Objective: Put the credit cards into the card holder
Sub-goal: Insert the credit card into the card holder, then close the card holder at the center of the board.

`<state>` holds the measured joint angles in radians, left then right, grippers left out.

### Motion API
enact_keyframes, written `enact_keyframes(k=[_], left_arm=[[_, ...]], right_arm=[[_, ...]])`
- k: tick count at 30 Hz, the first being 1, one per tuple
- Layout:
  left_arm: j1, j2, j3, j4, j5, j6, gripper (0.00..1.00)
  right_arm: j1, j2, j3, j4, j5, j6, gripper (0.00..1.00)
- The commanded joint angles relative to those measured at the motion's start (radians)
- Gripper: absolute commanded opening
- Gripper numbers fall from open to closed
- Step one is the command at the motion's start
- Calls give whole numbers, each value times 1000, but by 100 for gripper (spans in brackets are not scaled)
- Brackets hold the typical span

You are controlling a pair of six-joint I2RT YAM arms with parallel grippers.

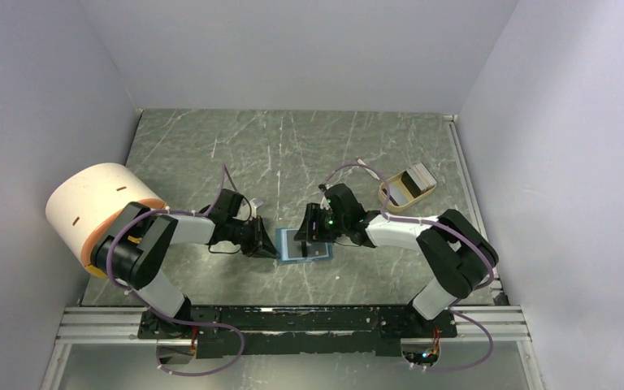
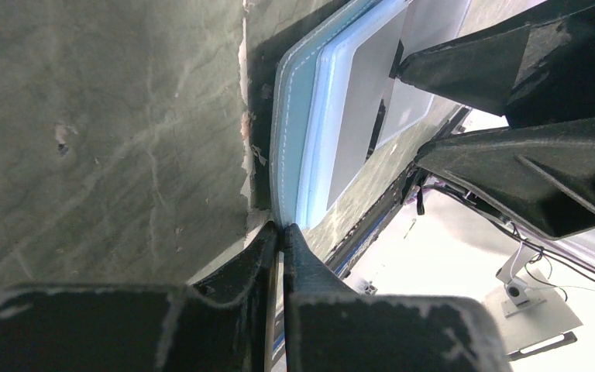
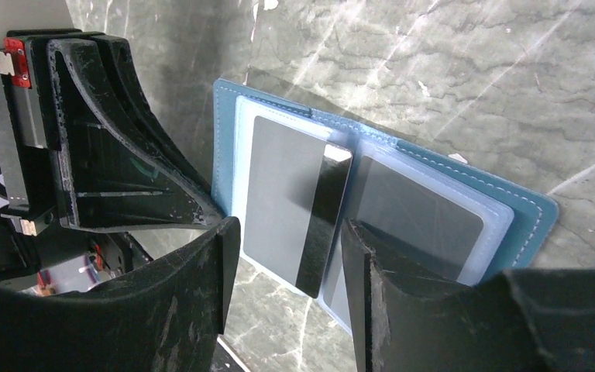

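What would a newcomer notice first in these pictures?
The open blue card holder lies at the middle of the table. The left tool pinches its edge, and a black card lies most of the way in one of its clear pockets, between the fingers of the open right tool.

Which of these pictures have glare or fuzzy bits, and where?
Top external view: even soft light, faint shadows on the table. Left wrist view: the left gripper looms close and soft; the room beyond the table edge is washed out. Right wrist view: a white glint tops the dark card; the card holder is sharp.
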<state>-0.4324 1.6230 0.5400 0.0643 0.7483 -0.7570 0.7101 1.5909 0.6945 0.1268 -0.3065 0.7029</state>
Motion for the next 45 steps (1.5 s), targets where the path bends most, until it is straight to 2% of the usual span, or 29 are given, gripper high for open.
enact_keyframes(k=[1,15,29,35,41,43,45], left_arm=[[8,-21,6,15,8,1,9],[7,-11,14,20,15,1,9],[8,-45,25,-19,9,2,9],[24,-92,41,-118,-21,47,9],[56,-99,65,-218,-14,112,9],[72,-111,73,-243,-12,131,9],[93,-119,84,-278,-18,154,9]], right_arm=[[12,28,-8,41,-8,25,55],[55,75,22,148,-81,99,55],[59,38,10,108,-74,67,52],[56,-57,35,-22,-14,-54,53],[48,-196,37,-169,87,-231,59],[40,-210,40,-211,129,-295,55],[33,-191,61,-255,158,-377,46]])
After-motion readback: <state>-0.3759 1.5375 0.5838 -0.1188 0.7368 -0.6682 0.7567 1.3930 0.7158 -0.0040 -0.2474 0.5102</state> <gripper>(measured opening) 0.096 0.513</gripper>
